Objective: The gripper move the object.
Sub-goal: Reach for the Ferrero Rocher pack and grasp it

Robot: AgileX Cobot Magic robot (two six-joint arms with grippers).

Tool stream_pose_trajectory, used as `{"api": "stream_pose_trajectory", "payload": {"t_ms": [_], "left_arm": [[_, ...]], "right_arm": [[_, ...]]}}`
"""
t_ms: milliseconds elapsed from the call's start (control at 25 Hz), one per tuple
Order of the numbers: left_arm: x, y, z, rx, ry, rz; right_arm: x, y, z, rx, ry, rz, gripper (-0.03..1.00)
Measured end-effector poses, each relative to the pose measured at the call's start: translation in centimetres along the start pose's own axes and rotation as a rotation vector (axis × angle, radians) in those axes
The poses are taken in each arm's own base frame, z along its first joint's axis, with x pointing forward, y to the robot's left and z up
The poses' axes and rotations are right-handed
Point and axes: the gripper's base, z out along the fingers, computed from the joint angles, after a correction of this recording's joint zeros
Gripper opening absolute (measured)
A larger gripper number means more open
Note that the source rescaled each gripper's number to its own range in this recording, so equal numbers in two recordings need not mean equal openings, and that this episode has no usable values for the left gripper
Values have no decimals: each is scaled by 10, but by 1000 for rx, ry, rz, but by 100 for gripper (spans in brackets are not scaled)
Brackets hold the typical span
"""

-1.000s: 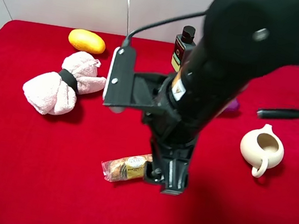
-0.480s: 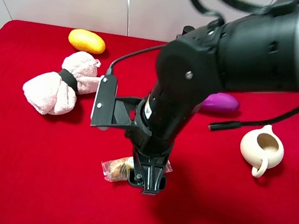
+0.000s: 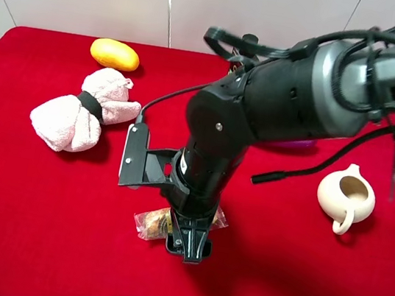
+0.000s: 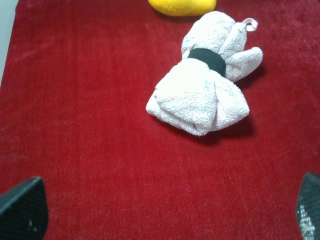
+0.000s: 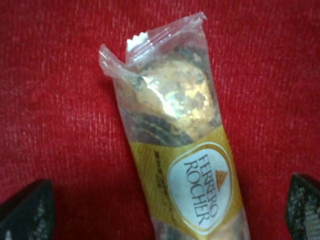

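1. One chocolate packet [image 5: 175, 125] lies on the red cloth [image 3: 25, 204], between the right gripper's [image 3: 187, 245] two wide-spread fingers [image 5: 27, 212].
2. The left gripper [image 4: 170, 210] is spread wide too, holding nothing.
3. Elsewhere on the cloth: one pink towel [image 3: 76, 111], one yellow fruit [image 3: 115, 54], one cream jug [image 3: 345, 196].

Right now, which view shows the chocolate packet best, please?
The right wrist view: the chocolate packet fills it, label readable. Exterior high shows it half hidden by the right gripper; left wrist shows none.
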Motion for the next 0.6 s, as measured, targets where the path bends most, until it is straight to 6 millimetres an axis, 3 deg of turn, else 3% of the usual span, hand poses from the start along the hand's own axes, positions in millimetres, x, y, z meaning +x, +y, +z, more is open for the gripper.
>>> {"api": "stream_pose_trajectory", "payload": {"t_ms": [480,600], "left_arm": [[0,0,0,0,0,0],[0,0,0,0,0,0]], "right_arm": [[0,-1,14,-3,7,5,100],[0,-1,14,-3,7,3,91]]}}
